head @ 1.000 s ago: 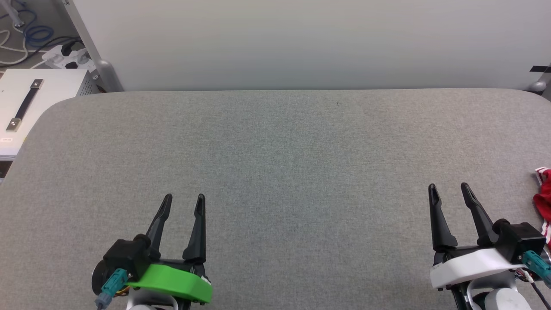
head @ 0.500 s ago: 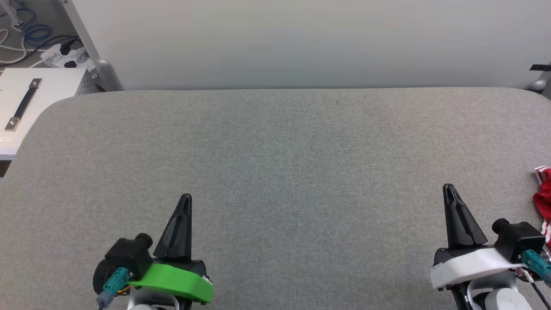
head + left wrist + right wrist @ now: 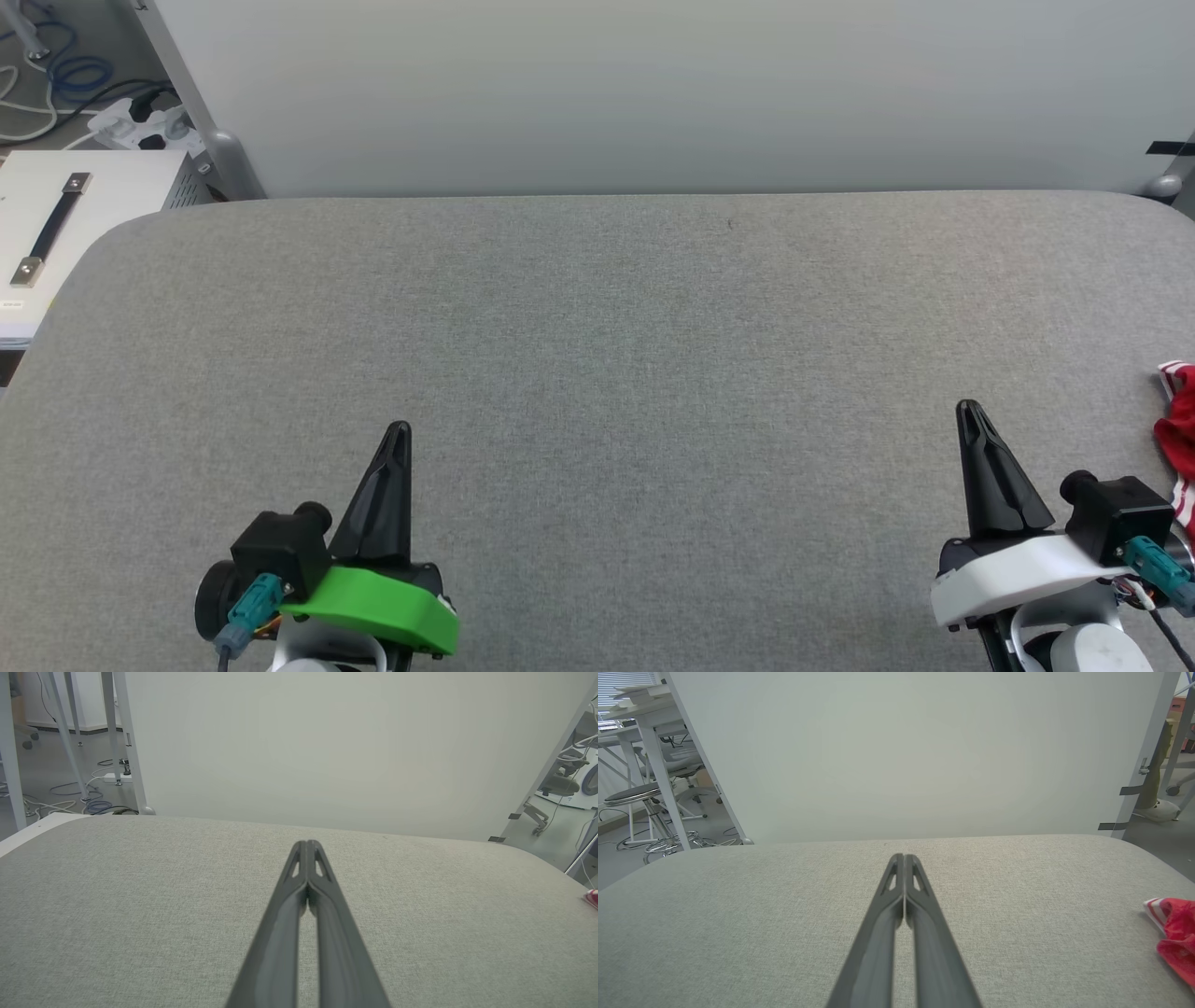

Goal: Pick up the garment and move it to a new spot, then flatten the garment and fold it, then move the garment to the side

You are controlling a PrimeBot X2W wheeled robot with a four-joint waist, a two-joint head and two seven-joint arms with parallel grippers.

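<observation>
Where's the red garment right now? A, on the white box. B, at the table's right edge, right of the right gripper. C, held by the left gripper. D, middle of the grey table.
B: the red garment lies bunched at the grey table's right edge, right of the shut right gripper.

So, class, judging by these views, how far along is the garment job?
Done: nothing visible. The garment lies crumpled at the right edge of the table, partly out of frame.
In hand: nothing. The left gripper and right gripper are shut and empty.
Left: pick up, move, flatten, fold, set aside.
</observation>
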